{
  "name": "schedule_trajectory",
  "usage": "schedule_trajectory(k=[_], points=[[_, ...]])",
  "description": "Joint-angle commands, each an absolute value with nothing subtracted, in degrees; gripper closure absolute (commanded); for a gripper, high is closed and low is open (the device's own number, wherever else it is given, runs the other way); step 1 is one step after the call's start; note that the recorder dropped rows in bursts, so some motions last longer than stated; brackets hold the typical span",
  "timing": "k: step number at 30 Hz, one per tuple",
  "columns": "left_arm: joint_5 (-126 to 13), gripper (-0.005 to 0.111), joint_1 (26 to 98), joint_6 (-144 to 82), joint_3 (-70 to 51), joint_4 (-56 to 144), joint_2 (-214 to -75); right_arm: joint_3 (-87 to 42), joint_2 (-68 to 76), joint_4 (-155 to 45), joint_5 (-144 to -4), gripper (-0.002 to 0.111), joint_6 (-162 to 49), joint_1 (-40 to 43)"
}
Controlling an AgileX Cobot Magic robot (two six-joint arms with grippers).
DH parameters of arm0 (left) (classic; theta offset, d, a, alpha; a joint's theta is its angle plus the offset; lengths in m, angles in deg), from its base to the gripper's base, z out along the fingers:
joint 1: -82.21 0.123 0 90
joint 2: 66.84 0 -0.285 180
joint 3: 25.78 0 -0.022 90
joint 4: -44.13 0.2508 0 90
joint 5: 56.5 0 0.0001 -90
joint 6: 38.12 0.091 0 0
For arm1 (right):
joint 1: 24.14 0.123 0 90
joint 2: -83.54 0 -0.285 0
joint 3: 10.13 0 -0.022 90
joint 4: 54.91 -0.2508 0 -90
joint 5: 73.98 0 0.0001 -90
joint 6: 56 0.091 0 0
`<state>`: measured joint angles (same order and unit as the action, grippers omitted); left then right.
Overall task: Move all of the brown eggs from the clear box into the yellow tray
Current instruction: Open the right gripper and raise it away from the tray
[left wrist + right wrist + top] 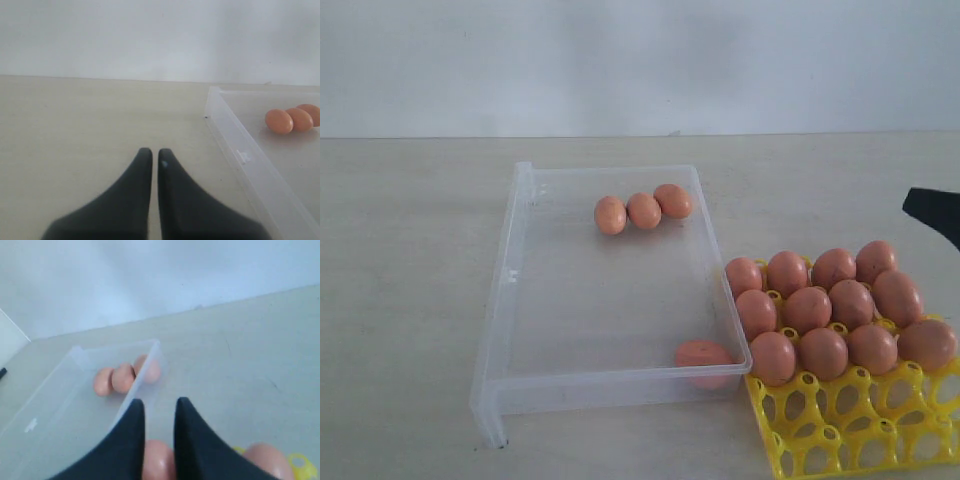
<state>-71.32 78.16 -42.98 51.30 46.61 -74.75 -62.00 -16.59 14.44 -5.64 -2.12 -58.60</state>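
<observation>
Four brown eggs (643, 210) were seen in the clear box (510, 300): three rowed at upper centre, one at its lower-right corner beside the yellow tray (820, 430). The right claw (159, 402), narrowly parted and empty, was judged nearer; the left claw (151, 152) was pressed together.

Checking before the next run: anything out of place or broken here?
No spill or crack visible. Only oddity: one brown egg sits alone in the clear box, near corner by the yellow tray, apart from the three eggs lined up at the far end.
</observation>
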Motion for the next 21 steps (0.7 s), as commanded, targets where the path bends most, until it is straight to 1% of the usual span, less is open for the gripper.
schedule_trajectory(k=[1,6,8,10,13,15,17,20,21], points=[[-71.12,0.103,78.35,-42.85,51.44,46.47,-74.63,-58.25,-14.01,11.9,-4.02,0.108,-1.25,-52.55],[-71.12,0.103,78.35,-42.85,51.44,46.47,-74.63,-47.63,-11.37,12.26,-5.18,0.108,-1.25,-38.96],[-71.12,0.103,78.35,-42.85,51.44,46.47,-74.63,-41.54,-10.32,15.16,-17.75,0.108,0.16,-31.19],[-71.12,0.103,78.35,-42.85,51.44,46.47,-74.63,-34.77,-9.73,24.32,-38.19,0.108,4.75,-21.69],[-71.12,0.103,78.35,-42.85,51.44,46.47,-74.63,-27.38,-10.75,45.04,-69.67,0.108,20.29,-7.63],[-71.12,0.103,78.35,-42.85,51.44,46.47,-74.63,-23.88,-12.14,45.04,-82.17,0.108,20.27,-1.07],[-71.01,0.103,78.35,-42.85,51.44,46.47,-74.63,-19.37,-13.81,44.84,-86.21,0.108,18.52,2.72],[-71.01,0.103,78.35,-42.85,51.44,46.47,-74.63,-12.62,-17.38,30.82,-85.2,0.108,10.07,4.41],[-71.01,0.103,78.35,-42.85,51.44,46.47,-74.63,-9.74,-19.39,20.88,-86.49,0.108,3.73,4.41]])
